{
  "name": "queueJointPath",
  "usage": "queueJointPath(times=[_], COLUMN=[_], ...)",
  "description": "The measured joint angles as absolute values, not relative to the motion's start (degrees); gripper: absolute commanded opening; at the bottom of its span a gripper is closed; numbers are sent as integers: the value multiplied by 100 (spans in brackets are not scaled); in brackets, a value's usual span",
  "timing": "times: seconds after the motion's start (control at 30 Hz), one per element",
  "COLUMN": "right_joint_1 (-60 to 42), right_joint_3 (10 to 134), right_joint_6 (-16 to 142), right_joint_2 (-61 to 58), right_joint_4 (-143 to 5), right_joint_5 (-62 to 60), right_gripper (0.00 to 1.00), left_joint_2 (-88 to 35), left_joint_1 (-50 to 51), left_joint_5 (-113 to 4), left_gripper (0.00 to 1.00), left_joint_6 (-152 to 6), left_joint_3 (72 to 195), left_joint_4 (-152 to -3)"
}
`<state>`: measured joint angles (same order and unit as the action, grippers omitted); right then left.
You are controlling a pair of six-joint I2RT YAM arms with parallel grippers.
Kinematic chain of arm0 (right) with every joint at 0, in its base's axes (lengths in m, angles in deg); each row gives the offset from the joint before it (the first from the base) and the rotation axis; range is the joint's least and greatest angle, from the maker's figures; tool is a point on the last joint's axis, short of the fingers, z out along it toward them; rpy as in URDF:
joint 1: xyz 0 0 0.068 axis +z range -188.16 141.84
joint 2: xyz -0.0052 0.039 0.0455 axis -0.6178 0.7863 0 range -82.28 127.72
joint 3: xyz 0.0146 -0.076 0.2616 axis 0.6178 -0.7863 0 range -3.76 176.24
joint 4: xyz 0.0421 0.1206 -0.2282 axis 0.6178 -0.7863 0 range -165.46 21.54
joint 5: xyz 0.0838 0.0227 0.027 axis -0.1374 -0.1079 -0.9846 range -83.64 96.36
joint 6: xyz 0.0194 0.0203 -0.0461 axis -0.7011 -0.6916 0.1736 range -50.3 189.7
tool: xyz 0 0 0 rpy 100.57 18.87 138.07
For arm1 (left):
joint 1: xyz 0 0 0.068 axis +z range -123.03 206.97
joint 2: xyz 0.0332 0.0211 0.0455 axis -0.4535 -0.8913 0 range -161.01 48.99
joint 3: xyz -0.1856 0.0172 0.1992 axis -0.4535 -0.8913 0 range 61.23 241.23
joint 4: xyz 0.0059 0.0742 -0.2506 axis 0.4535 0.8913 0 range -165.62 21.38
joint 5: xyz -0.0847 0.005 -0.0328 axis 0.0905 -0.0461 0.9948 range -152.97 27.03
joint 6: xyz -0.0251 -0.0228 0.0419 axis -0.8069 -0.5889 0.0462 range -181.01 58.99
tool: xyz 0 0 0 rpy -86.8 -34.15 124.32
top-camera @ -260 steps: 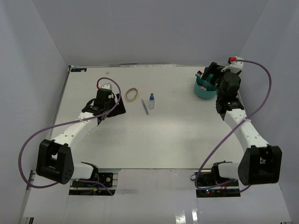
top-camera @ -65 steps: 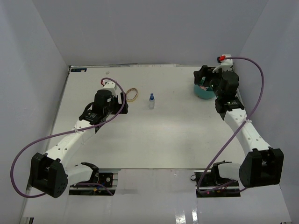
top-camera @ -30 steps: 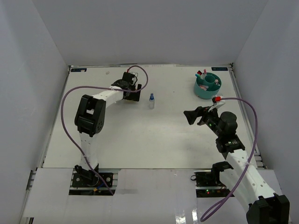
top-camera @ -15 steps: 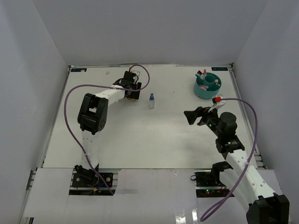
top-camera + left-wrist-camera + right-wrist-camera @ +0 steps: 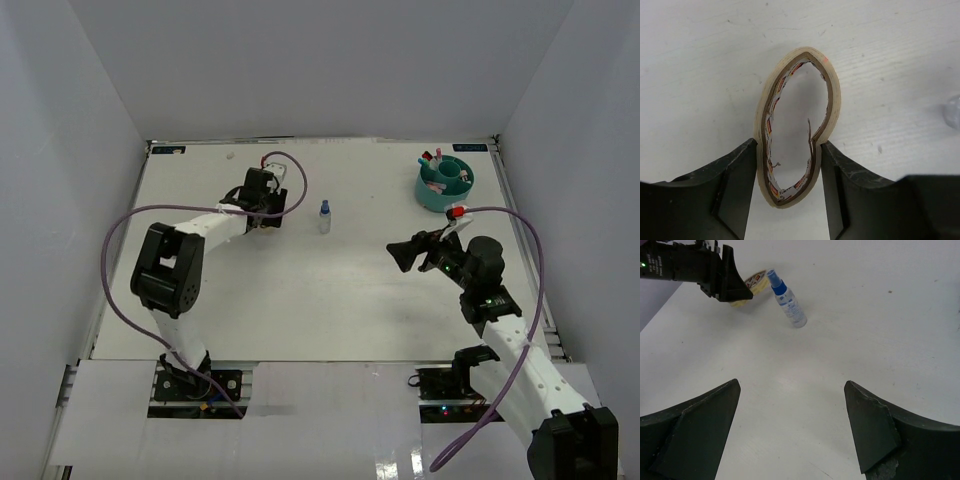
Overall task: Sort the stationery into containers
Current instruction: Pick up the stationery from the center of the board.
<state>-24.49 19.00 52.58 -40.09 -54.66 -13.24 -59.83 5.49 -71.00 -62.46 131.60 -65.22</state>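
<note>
My left gripper (image 5: 789,146) is shut on the tan roll of tape, and its jaws squeeze the roll into a narrow oval just above the white table. In the top view the left gripper (image 5: 270,212) hides the roll. The small clear blue-capped bottle (image 5: 323,216) stands just right of it and shows in the right wrist view (image 5: 788,305). The round teal organiser (image 5: 445,192) stands at the back right with several pens (image 5: 432,160) in it. My right gripper (image 5: 400,252) is open and empty above the table (image 5: 792,390). No eraser is in view.
White walls enclose the table on three sides. In the right wrist view the left gripper (image 5: 735,287) and the roll of tape sit left of the bottle. Purple cables loop over both arms.
The left arm has swung its elbow forward and to the right and the gripper has shifted right, with the roll of tape now hidden under it. The right arm has moved away from the organiser and lower.
</note>
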Motion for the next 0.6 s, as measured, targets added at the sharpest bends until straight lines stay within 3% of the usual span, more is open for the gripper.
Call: queueJointPath(times=[0.37, 0.6], right_joint_1=[-2047, -1102], right_joint_3=[3428, 4949], right_joint_6=[5319, 5529], right_joint_2=[-2946, -2225], right_joint_4=[-5802, -6110], right_joint_5=[-2415, -2651], right_gripper=[88, 88], left_joint_2=[-2427, -1192], left_joint_1=[425, 184], left_joint_5=[-5797, -4436], left_gripper=[44, 44], left_joint_6=[-5851, -5630], left_joint_3=[11938, 11297], left_joint_4=[-6859, -6828])
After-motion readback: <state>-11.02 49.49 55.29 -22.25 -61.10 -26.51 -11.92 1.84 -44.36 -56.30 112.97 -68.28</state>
